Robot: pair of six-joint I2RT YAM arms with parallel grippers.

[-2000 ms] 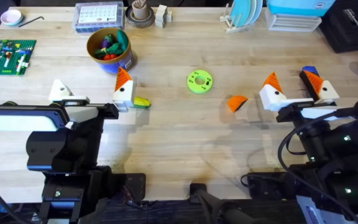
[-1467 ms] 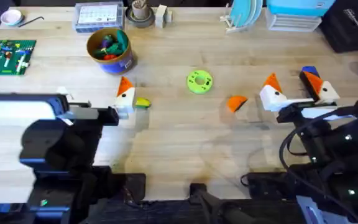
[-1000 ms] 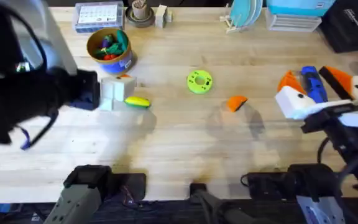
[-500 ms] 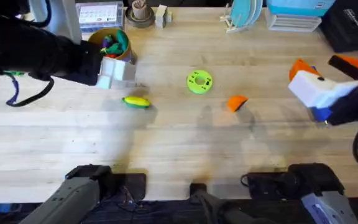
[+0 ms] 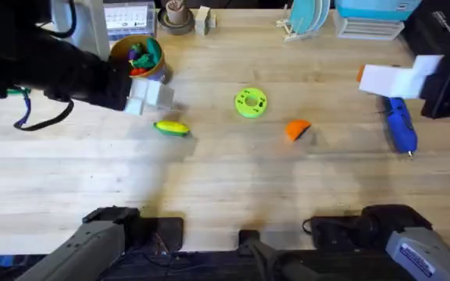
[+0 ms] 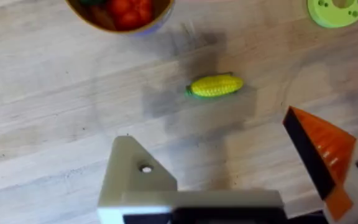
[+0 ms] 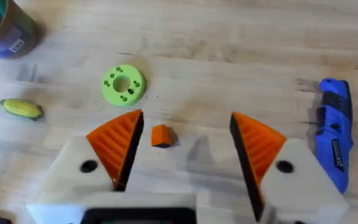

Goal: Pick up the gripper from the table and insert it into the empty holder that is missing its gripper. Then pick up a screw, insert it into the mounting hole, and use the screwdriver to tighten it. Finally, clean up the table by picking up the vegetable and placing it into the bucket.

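Lying loose on the counter (image 5: 233, 187), the small orange wedge (image 5: 297, 129) is sitting near the middle, just beside the green disc (image 5: 251, 102) and apart from everything else, so it is offering a clear approach from above. The right gripper (image 7: 186, 118) is hanging over it with its two orange-padded fingers spread and nothing between them, probably lining up for the pick. The left gripper (image 6: 207, 127) is also hovering spread and empty, showing one padded finger and one bare white holder (image 6: 132, 177) that is near the yellow vegetable. The blue screwdriver (image 5: 401, 125) is lying flat at the right, the yellow vegetable (image 5: 171, 128) is resting near the bucket (image 5: 137, 61), and a plate rack (image 5: 307, 17) and a grey cup (image 5: 176, 16) are standing along the far edge of the pale planks.
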